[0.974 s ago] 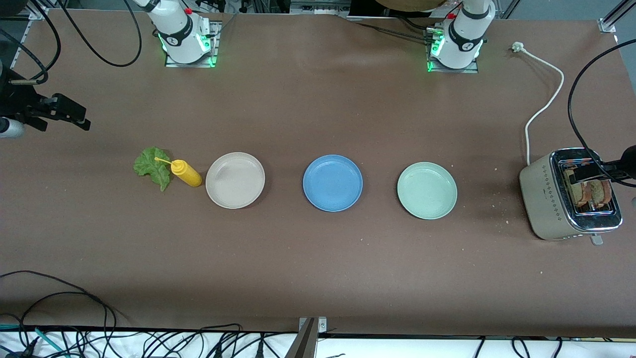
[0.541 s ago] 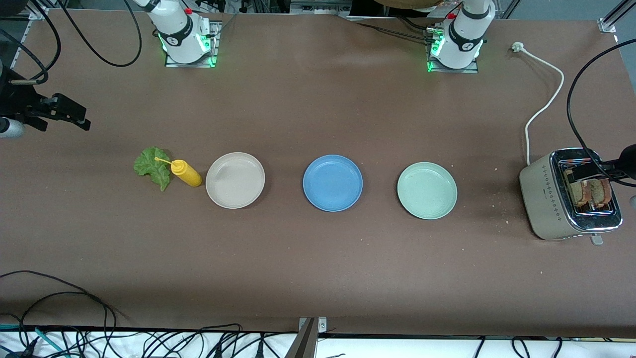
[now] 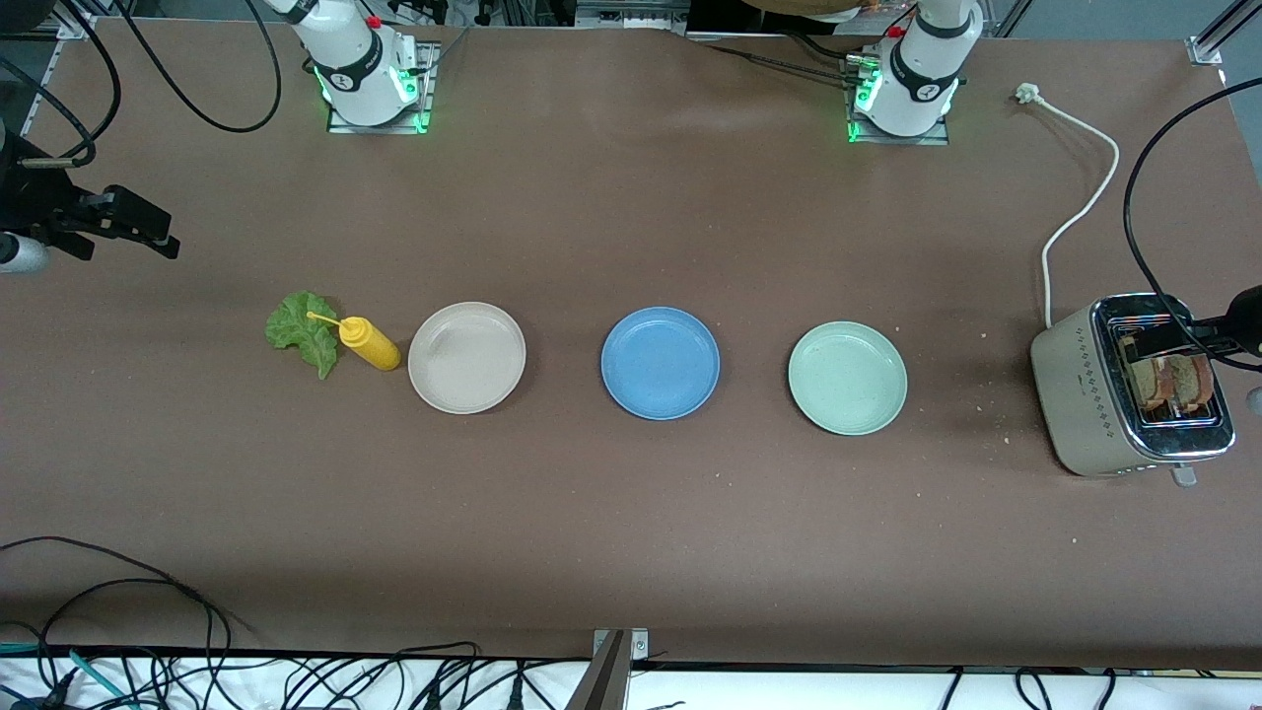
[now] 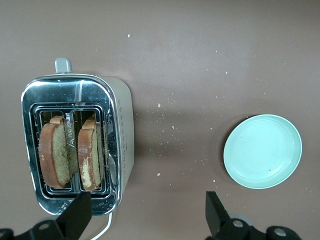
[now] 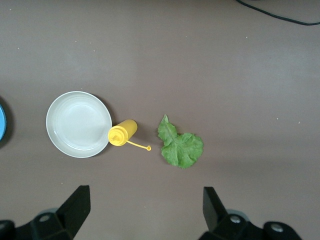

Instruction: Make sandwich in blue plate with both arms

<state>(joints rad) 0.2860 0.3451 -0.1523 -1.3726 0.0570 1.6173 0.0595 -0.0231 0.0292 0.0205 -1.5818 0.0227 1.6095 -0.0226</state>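
Observation:
The blue plate lies empty in the middle of the table; its rim also shows in the right wrist view. Two brown toast slices stand in the toaster at the left arm's end, and they show in the left wrist view. A green lettuce leaf lies on the table at the right arm's end, also in the right wrist view. My left gripper is open and empty, high over the toaster's edge. My right gripper is open and empty, high over the table near the lettuce.
A yellow squeeze bottle lies between the lettuce and a beige-white plate. A pale green plate sits between the blue plate and the toaster. The toaster's white cord trails toward the left arm's base. Crumbs dot the table near the toaster.

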